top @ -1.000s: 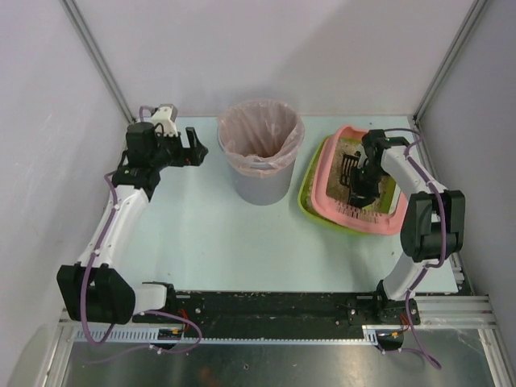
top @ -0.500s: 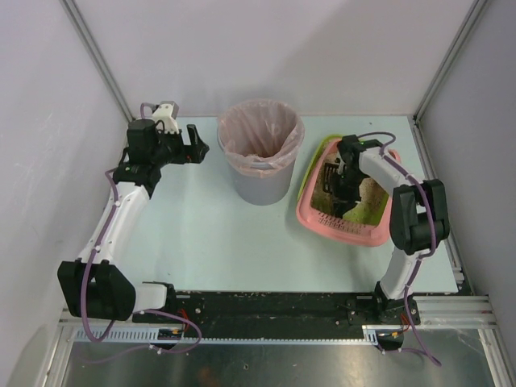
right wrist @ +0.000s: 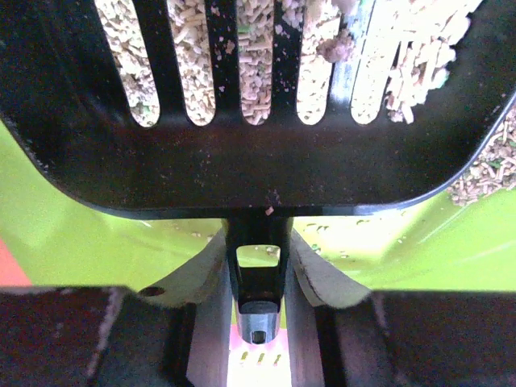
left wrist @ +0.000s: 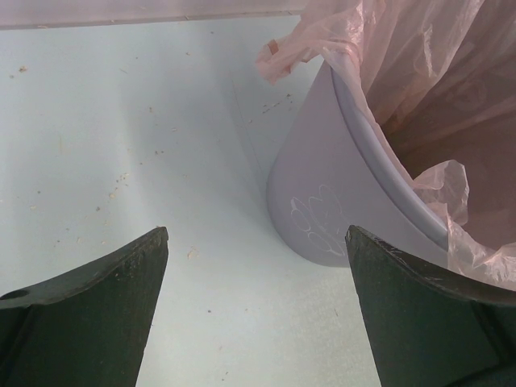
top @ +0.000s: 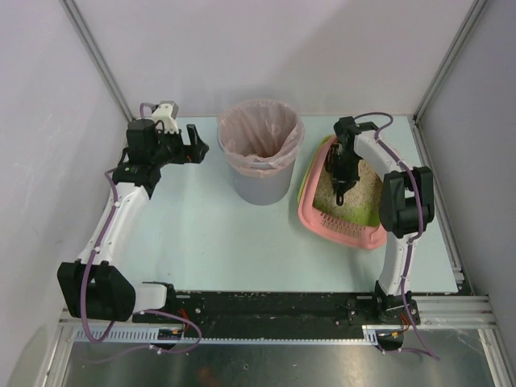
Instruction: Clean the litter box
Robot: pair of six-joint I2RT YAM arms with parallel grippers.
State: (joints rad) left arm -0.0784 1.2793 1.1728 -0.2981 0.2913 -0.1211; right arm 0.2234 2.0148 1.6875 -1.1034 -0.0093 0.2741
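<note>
As right hand [right wrist: 256, 272] clamps scoop [right wrist: 242, 169] over litter box [top: 355, 239], bin [left wrist: 322, 201] faces parted left hand [left wrist: 256, 239].

we note the pink litter box [top: 348, 232] on the table [top: 201, 234], just right of the grey bin [top: 260, 187]. right gripper [top: 343, 165] low over its far-left granules, gripping the black scoop [top: 339, 189]. left gripper [top: 194, 143] at far left, fingers apart, clear of the bin.

Bin [top: 262, 187] stands between left pincer [top: 196, 143] and litter box [top: 339, 234].
</note>
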